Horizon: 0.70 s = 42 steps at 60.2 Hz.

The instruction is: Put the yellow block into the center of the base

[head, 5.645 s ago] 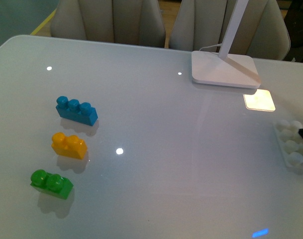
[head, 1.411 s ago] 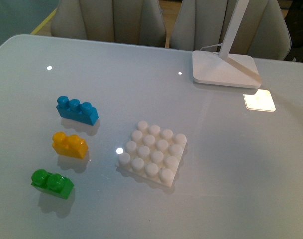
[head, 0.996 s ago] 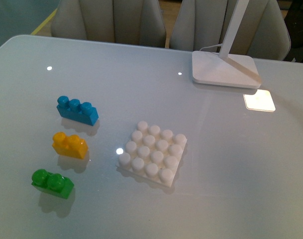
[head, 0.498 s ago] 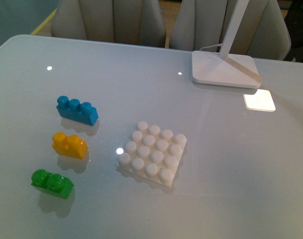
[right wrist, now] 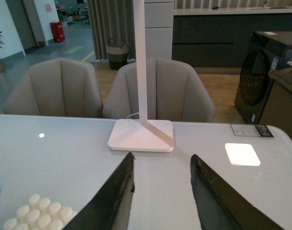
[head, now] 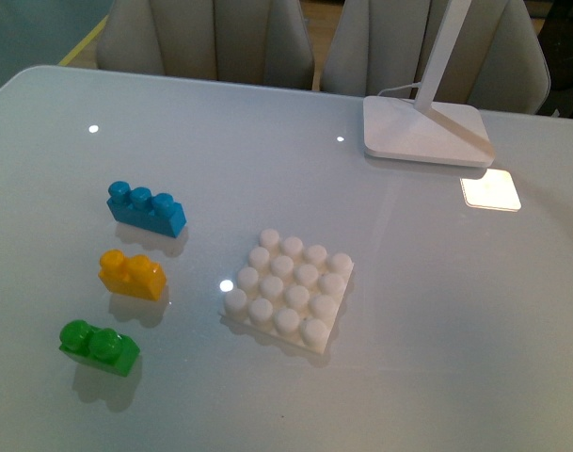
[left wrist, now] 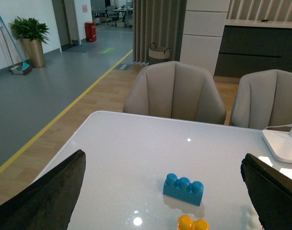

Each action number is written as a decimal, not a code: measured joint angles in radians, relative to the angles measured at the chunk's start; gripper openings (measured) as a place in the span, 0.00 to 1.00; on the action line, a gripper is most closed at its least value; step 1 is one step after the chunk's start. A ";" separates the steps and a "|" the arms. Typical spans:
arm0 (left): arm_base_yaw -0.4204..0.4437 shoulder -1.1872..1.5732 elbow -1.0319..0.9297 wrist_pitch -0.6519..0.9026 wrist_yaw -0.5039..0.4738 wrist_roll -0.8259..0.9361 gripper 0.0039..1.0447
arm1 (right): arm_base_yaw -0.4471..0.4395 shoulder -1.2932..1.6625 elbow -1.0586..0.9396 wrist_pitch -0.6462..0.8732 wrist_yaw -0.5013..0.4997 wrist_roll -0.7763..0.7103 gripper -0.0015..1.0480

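Nearest, at the left of the glossy white table (head: 267,169), lies a small green two-stud plastic brick (head: 99,347). Just beyond it the yellow block (head: 131,274), a small glossy orange-yellow two-stud brick, rests upright on the table, apart from its neighbours and untouched. To its right, near the table's middle, sits the base (head: 288,288), a flat white square plastic plate with a four-by-four grid of studs, all bare. Farther on the left is a longer blue three-stud brick (head: 146,208). At the far right stands a smooth white lamp foot (head: 425,130).

Neither arm shows in the front view. In its wrist view the left gripper (left wrist: 162,158) has its jaws spread wide and empty, looking over the blue and yellow bricks. The right gripper (right wrist: 162,158) has its jaws parted with nothing between them.

The pick-up of the block seems not yet begun. The left arm looks better placed: it would need to descend, grip the block's sides, carry it right and press it squarely onto the base's central studs.
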 joint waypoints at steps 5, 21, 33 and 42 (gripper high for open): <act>0.000 0.000 0.000 0.000 0.000 0.000 0.93 | 0.000 0.000 0.000 0.000 0.000 0.000 0.53; 0.000 0.000 0.000 0.000 0.002 0.000 0.93 | 0.000 0.000 0.000 0.000 0.000 0.000 0.92; 0.035 0.304 0.151 -0.366 0.377 0.007 0.93 | 0.000 0.000 0.000 0.000 -0.001 0.000 0.92; -0.111 0.420 0.177 -0.249 0.264 -0.044 0.93 | 0.000 -0.001 0.000 0.000 0.002 0.000 0.92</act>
